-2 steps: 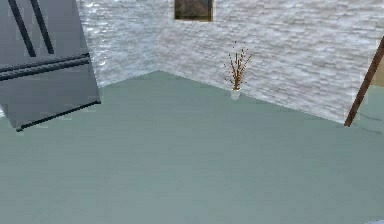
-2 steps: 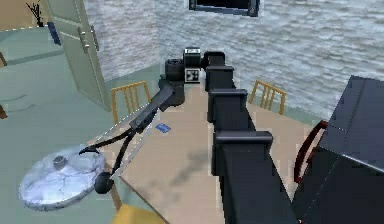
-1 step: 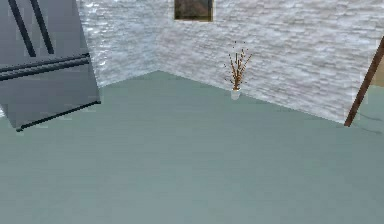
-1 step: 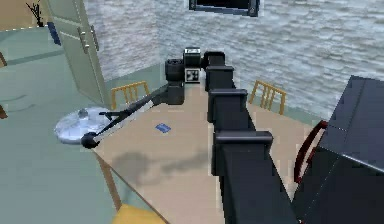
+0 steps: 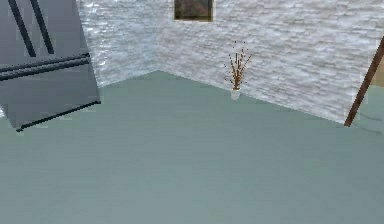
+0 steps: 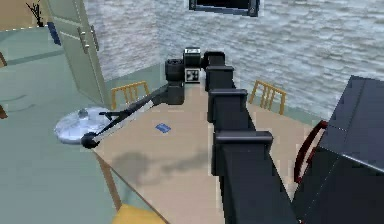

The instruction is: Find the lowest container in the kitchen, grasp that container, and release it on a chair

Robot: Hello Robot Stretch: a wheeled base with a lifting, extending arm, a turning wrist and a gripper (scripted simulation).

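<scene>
In the arm side view the dark arm [image 6: 238,150] reaches out over a wooden table [image 6: 175,160]. My gripper [image 6: 94,137] points down to the left, toward the table's left edge. A shallow round grey container [image 6: 72,126] sits right at the fingers, at or just past that edge. I cannot tell whether the gripper holds it. Wooden chairs stand at the table's far side, one on the left [image 6: 128,94] and one further right [image 6: 268,96]. A red-brown curved handle is on the black box on the right.
A small blue thing [image 6: 162,127] lies on the table. A big black box [image 6: 352,140] stands at the right, a pale door [image 6: 78,50] at the left. Ahead are a grey fridge [image 5: 45,60], open floor [image 5: 200,160], a potted dry plant [image 5: 237,75] and stone walls.
</scene>
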